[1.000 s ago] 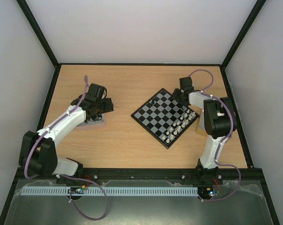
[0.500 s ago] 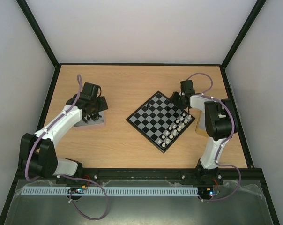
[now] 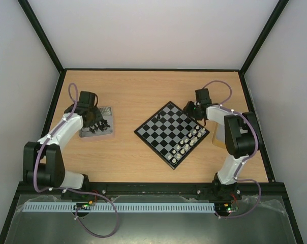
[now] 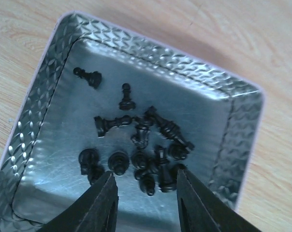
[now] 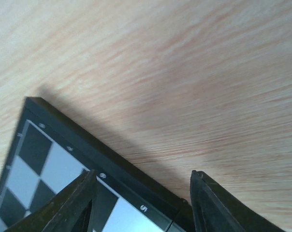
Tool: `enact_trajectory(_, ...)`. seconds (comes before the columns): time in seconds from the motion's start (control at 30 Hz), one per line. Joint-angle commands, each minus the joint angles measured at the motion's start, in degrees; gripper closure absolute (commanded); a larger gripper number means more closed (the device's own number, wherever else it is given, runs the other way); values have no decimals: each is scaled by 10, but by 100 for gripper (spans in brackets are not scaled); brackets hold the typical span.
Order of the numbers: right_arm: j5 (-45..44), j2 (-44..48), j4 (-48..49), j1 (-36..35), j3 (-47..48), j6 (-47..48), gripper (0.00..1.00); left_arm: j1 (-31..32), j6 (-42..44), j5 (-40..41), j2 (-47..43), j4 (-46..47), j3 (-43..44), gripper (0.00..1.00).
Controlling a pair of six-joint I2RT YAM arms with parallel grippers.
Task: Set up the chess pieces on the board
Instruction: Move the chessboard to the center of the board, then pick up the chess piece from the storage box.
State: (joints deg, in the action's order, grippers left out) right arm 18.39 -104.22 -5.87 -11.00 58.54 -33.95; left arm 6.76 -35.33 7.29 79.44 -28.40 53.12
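Note:
The board (image 3: 166,129) lies turned like a diamond in the middle of the table. A row of white chess pieces (image 3: 190,142) stands along its near-right edge, and one black piece (image 3: 159,116) stands near its far-left edge. Several black pieces (image 4: 136,140) lie jumbled in a shiny metal tray (image 4: 49,96) on the left, which also shows from above (image 3: 105,134). My left gripper (image 4: 145,174) is open and empty just above that pile; from above it (image 3: 94,121) sits over the tray. My right gripper (image 5: 143,173) is open and empty, straddling the board's black rim (image 5: 88,145) at the far-right edge (image 3: 192,109).
The wooden table (image 3: 128,91) is fenced by a black frame and white walls. A tan object (image 3: 217,137) sits right of the board, mostly hidden behind the right arm. The arm bases stand along the near edge.
The board has slid left and toward the near edge with the right gripper at its far-right edge. The left arm has swung left, uncovering the tray's right part.

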Motion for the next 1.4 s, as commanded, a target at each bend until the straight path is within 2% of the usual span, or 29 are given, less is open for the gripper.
enact_trajectory(0.0,-62,65,-14,-3,9,-14,49,-9,-1,23,33,-9,-15,66)
enact_trajectory(0.23,-116,160,-3,-3,0,-21,55,-11,-4,28,71,5,-29,71)
enact_trajectory(0.57,-121,243,-11,-3,-17,-21,57,-13,-11,17,107,29,-35,81)
enact_trajectory(0.7,-123,262,-13,-4,-20,-21,57,-13,-9,14,108,36,-35,93)
enact_trajectory(0.8,-125,274,-13,-3,-22,-21,57,-12,-9,18,87,36,-32,98)
enact_trajectory(1.13,-113,292,-8,-3,-29,-21,57,4,11,9,14,-20,-2,98)
enact_trajectory(1.27,-108,298,-7,-3,-34,-35,57,41,29,-39,5,-36,24,98)
enact_trajectory(1.37,-105,304,-7,-4,-37,-36,57,92,44,-71,17,-50,58,98)
